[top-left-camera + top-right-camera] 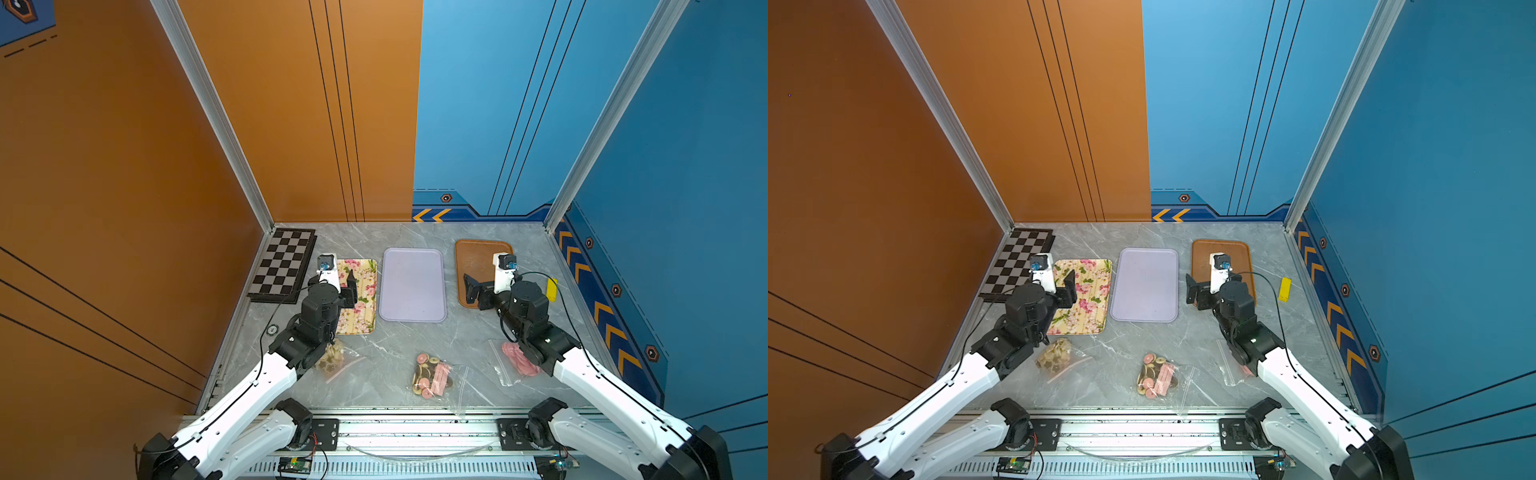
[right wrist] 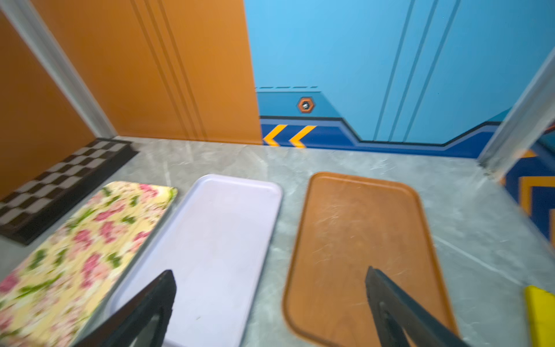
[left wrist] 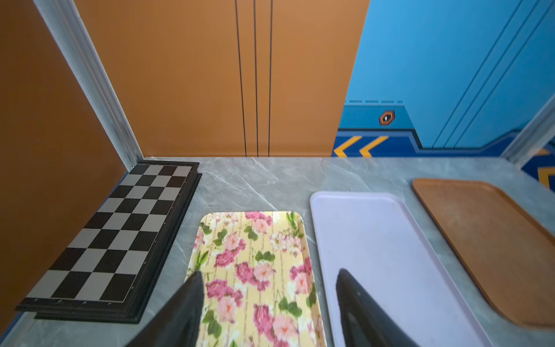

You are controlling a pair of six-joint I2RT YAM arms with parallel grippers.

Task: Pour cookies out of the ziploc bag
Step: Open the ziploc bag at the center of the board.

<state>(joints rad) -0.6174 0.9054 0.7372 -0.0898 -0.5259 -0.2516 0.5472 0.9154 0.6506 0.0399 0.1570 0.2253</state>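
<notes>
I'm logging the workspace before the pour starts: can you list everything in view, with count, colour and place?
tan-cookie bag: 1, clear, near left, partly under the left arm
mixed-cookie bag: 1, clear, with pink, brown and yellow-ringed cookies, near centre
pink-disc bag: 1, clear, near right, partly under the right arm
floral tray: 1, yellow with pink flowers, left of the tray row
lilac tray: 1, pale lilac, middle, empty
brown tray: 1, brown, right
chessboard: 1, black and grey, far left corner
yellow block: 1, yellow, right of the brown tray
table: 1, grey marble
left gripper: 1, black fingers, open, over the floral tray
right gripper: 1, black fingers, open, over the brown tray's inner edge
</notes>
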